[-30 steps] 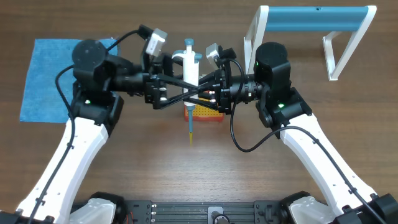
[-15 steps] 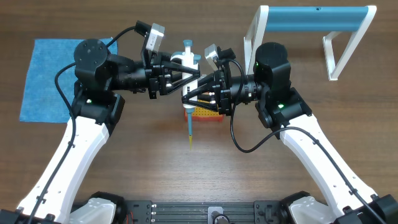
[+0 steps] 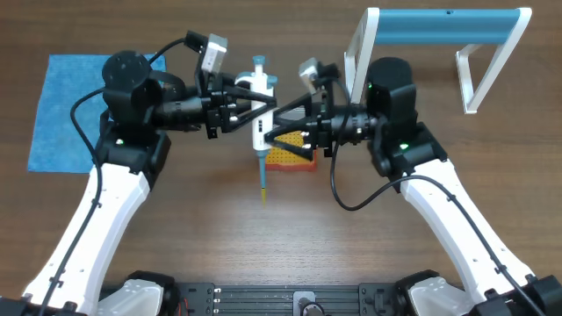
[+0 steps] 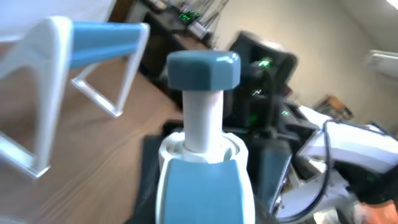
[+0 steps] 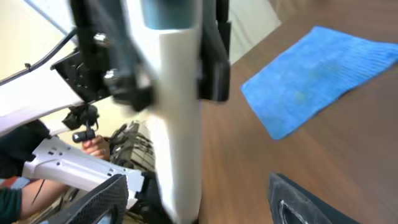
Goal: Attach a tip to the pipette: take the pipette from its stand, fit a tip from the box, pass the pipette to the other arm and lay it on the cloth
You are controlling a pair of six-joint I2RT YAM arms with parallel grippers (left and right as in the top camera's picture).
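At upper middle of the top view the left gripper (image 3: 248,104) is clamped on the pipette (image 3: 258,132), while the right gripper (image 3: 274,125) gapes empty beside it, over the orange tip box (image 3: 294,158), with the blue cloth (image 3: 61,105) far left and the stand (image 3: 439,26) upper right.

The white-shelled left arm (image 3: 97,219) and right arm (image 3: 457,219) carry round black joint housings (image 3: 126,75), green lights (image 3: 404,147) and looping black cables (image 3: 336,189).
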